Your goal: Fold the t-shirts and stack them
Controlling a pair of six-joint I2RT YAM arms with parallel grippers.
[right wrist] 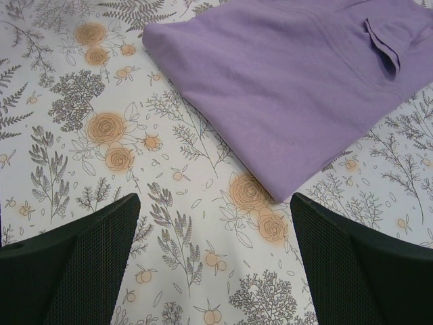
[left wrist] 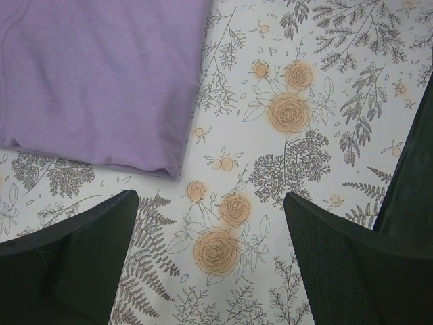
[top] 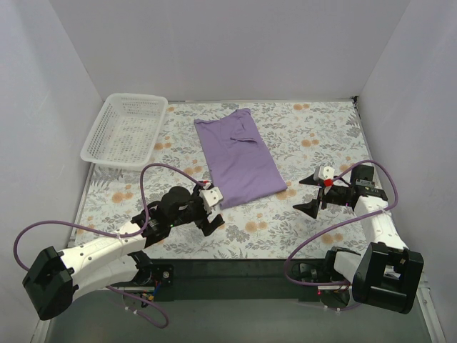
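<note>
Black fingers of the left gripper are standing wide apart and gripping nothing. Only the flowered table is showing between them. Just beyond the finger on the left of that wrist view, a near corner of the shirt is lying flat, close to the fingertip but outside the gap. The fingertips are not touching the table.

Fingers of the right gripper are likewise gaping, with nothing held. In its wrist view the shirt's other near corner is pointing down towards the gap and stopping just short of the finger on the right.

From above, the lavender shirt is lying on the table folded into a long strip, slanting a little, its neck end away from the arms and its hem end towards them. A small flap is sitting on top, towards the far end. The left gripper is sitting just beside the shirt's near left corner. The right gripper is hanging to the right of the near right corner, a little apart from it.

Far left of the shirt, a white basket is standing apart from it. Both arms are reaching in from the side nearest the shirt's hem, with purple cables looping over them.
</note>
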